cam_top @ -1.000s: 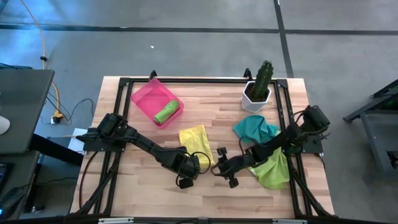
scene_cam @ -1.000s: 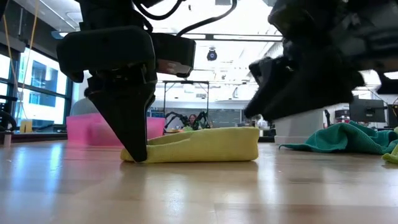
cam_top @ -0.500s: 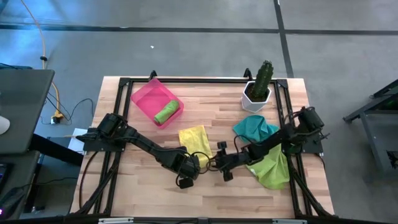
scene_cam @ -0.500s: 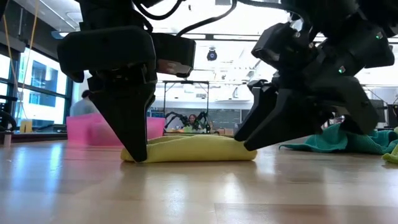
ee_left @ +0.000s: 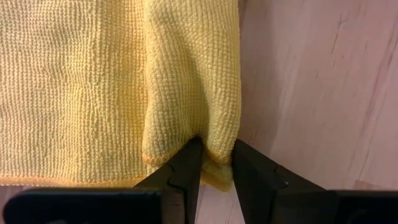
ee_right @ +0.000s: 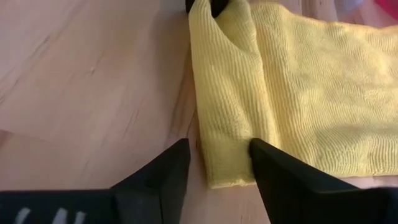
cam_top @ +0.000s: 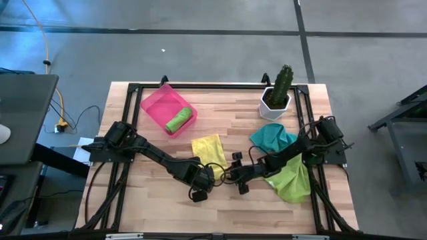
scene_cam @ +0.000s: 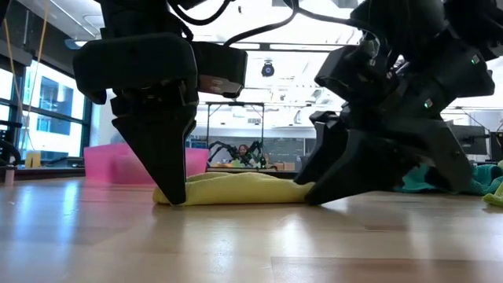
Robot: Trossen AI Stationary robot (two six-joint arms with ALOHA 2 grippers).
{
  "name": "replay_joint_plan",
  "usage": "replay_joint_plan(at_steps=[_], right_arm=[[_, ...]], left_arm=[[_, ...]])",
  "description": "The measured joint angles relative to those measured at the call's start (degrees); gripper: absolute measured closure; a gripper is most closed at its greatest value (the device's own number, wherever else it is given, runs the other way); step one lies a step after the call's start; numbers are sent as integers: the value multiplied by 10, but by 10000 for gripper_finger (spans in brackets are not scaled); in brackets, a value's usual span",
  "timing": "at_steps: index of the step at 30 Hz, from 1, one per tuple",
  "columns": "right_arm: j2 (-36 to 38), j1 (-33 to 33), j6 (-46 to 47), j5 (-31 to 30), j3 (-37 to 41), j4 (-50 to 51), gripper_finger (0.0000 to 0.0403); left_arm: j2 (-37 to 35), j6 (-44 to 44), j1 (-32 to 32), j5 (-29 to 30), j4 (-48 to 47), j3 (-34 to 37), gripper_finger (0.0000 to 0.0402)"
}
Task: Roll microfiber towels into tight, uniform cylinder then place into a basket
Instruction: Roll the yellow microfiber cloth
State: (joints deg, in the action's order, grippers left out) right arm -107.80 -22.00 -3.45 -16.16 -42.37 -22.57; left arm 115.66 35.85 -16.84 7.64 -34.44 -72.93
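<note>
Since the frame a second back the right gripper (cam_top: 235, 175) has barely moved in the high view, staying by the near right corner of the yellow towel (cam_top: 209, 149); in the low view it has dropped from a blur above the cloth to touch the table at the towel's right end, hiding much of the teal towel (scene_cam: 481, 178) behind it. Its fingers (ee_right: 163, 171) stand apart, straddling the folded corner of the yellow towel without pinching it. The left gripper (cam_top: 208, 176) has not shifted: it sits at the near left corner of the same towel, fingers (ee_left: 186, 163) closed on a folded tuck of the cloth's edge, tips down on the wood. The yellow towel lies flat at centre frame in the high view, its near edge doubled over, and looks a touch flatter at its right end than before. The teal towel is bunched at right centre, partly under the right arm, with the green towel spread below it near the right edge. The pink basket (cam_top: 155, 101) stands in the upper left part of the table and holds one rolled green towel (cam_top: 178, 121) against its lower right wall. A white pot (cam_top: 273, 105) at upper right holds a cactus (cam_top: 283, 81). No writing or labels can be read.
</note>
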Motion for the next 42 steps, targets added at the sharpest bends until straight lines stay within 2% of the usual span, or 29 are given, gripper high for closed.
replay_joint_plan(at_steps=[5,9,13,20,24,26,35,37,42], right_arm=[[-1,10,0,10,0,-7,220],[-1,25,38,33,0,-1,230],[-1,35,57,44,-1,6,274],[-1,37,70,43,0,10,384],[-2,39,96,57,0,14,391],[-1,44,123,84,0,13,391],[-3,99,317,312,0,-2,398],[-2,112,354,346,0,-7,398],[-2,143,446,407,-4,-19,398]], left_arm=[[0,2,0,0,0,0,323],[0,6,0,-9,0,0,323],[-6,6,-3,-9,2,0,323],[-25,11,-5,-8,-1,2,323],[-31,11,-6,-5,-3,2,323],[-31,11,-9,-5,-4,2,323],[-33,-8,-39,3,-6,0,323],[-33,-19,-48,5,-16,-8,323],[-33,-71,-76,67,-44,-48,323]])
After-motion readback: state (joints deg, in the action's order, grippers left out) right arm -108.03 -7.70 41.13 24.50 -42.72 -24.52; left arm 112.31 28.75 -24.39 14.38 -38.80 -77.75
